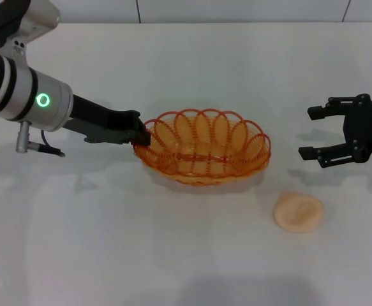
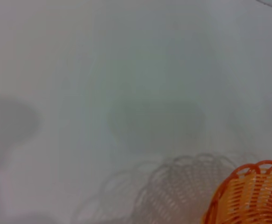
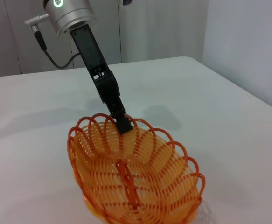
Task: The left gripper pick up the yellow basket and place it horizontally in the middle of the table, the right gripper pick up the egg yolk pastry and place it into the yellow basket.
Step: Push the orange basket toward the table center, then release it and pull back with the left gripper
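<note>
- Left claw (image 1: 145,136) grips the basket (image 1: 203,148) by its left rim, mid-worktop (image 1: 186,64).
- Right claw (image 1: 313,132) hangs open, right of the basket.
- Pastry (image 1: 298,211) lies on the worktop, near the basket's right end.

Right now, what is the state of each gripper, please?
Left gripper: closed on the rim of the yellow basket.
Right gripper: jaws open, holding nothing, hovering beyond the egg yolk pastry.
</note>
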